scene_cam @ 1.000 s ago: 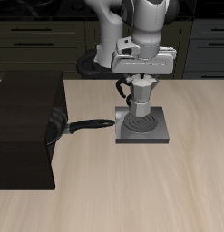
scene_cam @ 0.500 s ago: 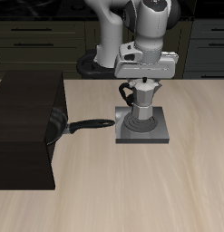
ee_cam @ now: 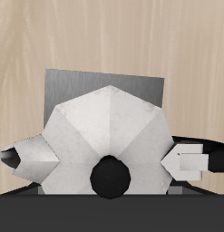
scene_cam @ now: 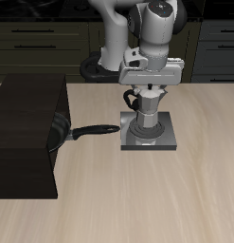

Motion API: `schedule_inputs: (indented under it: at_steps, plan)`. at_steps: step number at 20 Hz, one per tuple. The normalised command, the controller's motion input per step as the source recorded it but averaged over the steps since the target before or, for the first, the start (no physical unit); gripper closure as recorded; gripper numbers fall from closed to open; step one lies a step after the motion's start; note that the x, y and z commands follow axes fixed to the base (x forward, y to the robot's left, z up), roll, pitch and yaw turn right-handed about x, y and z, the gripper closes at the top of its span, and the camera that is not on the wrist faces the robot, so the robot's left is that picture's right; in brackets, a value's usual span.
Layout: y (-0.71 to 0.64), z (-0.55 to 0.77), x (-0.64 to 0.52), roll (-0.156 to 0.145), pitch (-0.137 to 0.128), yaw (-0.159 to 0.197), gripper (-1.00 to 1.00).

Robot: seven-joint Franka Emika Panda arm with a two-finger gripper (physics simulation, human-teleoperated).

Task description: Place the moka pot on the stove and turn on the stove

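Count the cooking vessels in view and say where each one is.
2. The moka pot is held just above the stove by the gripper. The black frying pan sits beside the stove, partly inside the large black box. Others may be hidden behind that box.

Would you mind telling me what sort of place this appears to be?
Probably a simulated kitchen: a silver faceted moka pot is held above a flat grey single-burner stove, a black frying pan lies nearby, and dark cabinets line the back.
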Motion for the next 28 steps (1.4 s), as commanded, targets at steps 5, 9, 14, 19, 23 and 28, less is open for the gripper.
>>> schedule_inputs:
  at_steps: [5, 9, 14, 19, 23, 28]
  plan:
    - [-0.03, -0.10, 0.03, -0.010, 0.019, 0.012, 1.00]
    - [-0.03, -0.19, 0.01, -0.019, 0.063, 0.004, 1.00]
    - [-0.05, -0.05, -0.04, -0.001, 0.007, 0.004, 1.00]
    - [-0.08, -0.03, 0.01, -0.015, 0.002, -0.001, 1.00]
    - [-0.10, 0.02, -0.03, -0.056, -0.023, -0.001, -1.00]
    - [-0.07, 0.03, 0.01, -0.015, 0.010, 0.017, -1.00]
